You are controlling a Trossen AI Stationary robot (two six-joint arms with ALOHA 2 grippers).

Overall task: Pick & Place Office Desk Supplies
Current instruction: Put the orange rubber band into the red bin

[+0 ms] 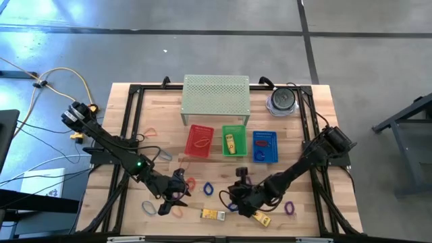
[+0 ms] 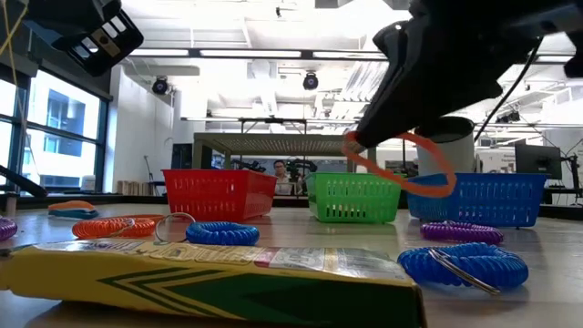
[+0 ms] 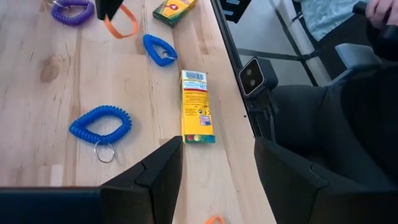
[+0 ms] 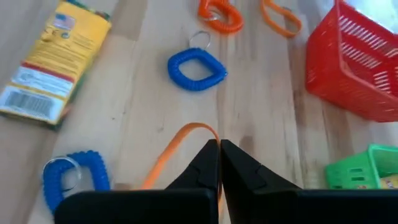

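Right end effector (image 4: 219, 163) on orange band (image 4: 171, 152), airborne in low view

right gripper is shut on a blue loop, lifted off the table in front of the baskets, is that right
Not quite: the loop pinched in the shut right gripper is orange, not blue. The low view shows it hanging clear of the table in front of the baskets, and the right wrist view shows the orange band running in between the closed fingers. The rest holds.
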